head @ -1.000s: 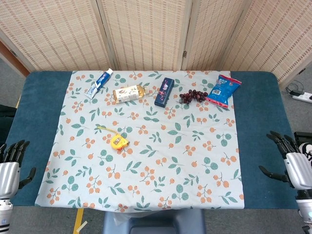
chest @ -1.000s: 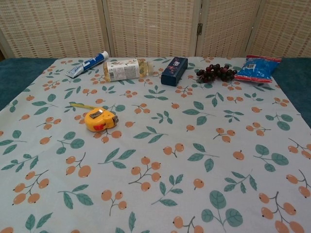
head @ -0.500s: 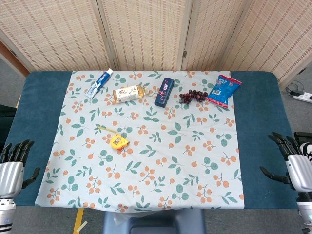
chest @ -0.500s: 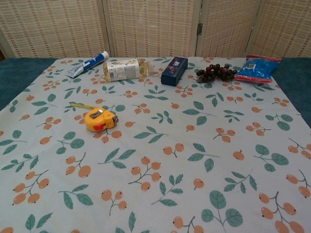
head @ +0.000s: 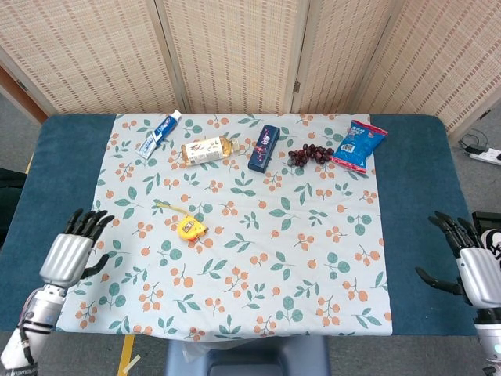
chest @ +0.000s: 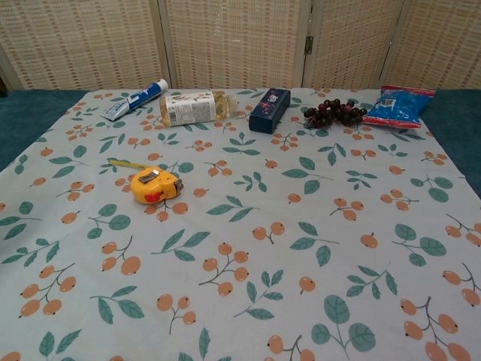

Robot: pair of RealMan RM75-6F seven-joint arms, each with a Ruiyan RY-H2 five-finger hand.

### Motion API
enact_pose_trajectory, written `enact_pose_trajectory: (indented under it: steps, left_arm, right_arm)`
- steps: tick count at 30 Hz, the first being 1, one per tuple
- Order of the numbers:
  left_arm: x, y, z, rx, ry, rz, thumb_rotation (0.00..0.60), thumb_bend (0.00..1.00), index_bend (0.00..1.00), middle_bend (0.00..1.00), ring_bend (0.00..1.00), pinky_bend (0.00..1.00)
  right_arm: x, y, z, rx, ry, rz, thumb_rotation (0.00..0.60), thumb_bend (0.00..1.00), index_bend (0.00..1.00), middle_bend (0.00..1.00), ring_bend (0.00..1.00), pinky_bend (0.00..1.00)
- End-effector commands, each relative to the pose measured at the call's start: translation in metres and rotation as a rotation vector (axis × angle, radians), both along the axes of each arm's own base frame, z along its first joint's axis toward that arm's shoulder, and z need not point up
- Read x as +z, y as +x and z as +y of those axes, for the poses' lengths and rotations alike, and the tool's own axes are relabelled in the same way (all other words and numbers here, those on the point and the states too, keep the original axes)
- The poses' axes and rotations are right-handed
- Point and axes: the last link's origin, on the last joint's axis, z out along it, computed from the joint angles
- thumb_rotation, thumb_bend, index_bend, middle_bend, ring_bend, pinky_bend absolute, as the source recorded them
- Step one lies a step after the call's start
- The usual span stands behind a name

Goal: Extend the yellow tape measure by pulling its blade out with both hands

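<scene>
Both hands open at cloth (head: pixel 235 313) edges; tape measure (head: pixel 191 228) untouched, left hand (head: pixel 69 254) nearer.

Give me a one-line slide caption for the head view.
Both open hands, left hand and right hand, flank the floral tablecloth; yellow tape measure lies untouched.

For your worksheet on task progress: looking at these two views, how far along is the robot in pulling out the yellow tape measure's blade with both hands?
Barely begun. Done: nothing; the tape measure lies untouched on the cloth, only a short bit of blade showing. In hand: the left hand, fingers spread and empty, sits over the cloth's left edge, well short of it. The right hand waits open at the table's right edge. Left: reaching, gripping case and blade, pulling.
</scene>
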Motion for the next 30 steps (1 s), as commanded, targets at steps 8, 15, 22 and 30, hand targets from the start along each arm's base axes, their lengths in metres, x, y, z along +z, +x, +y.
enact_pose_trajectory:
  steps: [8, 15, 22, 30]
  left_arm:
    - [-0.063, 0.042, 0.087, -0.19, -0.269, 0.096, 0.6, 0.39, 0.17, 0.14, 0.09, 0.0]
    - [-0.096, 0.055, 0.108, -0.252, -0.353, 0.198, 0.6, 0.39, 0.17, 0.14, 0.08, 0.0]
    - [-0.123, 0.059, 0.121, -0.263, -0.4, 0.256, 0.6, 0.39, 0.18, 0.14, 0.07, 0.0]
    - [-0.135, 0.061, 0.13, -0.284, -0.409, 0.317, 0.6, 0.39, 0.19, 0.14, 0.07, 0.0]
  right_arm:
    - [-0.003, 0.006, -0.005, 0.006, 0.017, 0.011, 0.6, 0.24, 0.15, 0.13, 0.17, 0.06]
    - [-0.001, 0.004, -0.004, -0.012, 0.007, 0.011, 0.6, 0.24, 0.15, 0.13, 0.17, 0.06]
    - [0.001, 0.002, -0.003, -0.024, 0.001, 0.011, 0.6, 0.24, 0.15, 0.13, 0.17, 0.06]
    - [0.0, -0.001, -0.001, -0.044, -0.003, 0.009, 0.6, 0.24, 0.15, 0.13, 0.18, 0.06]
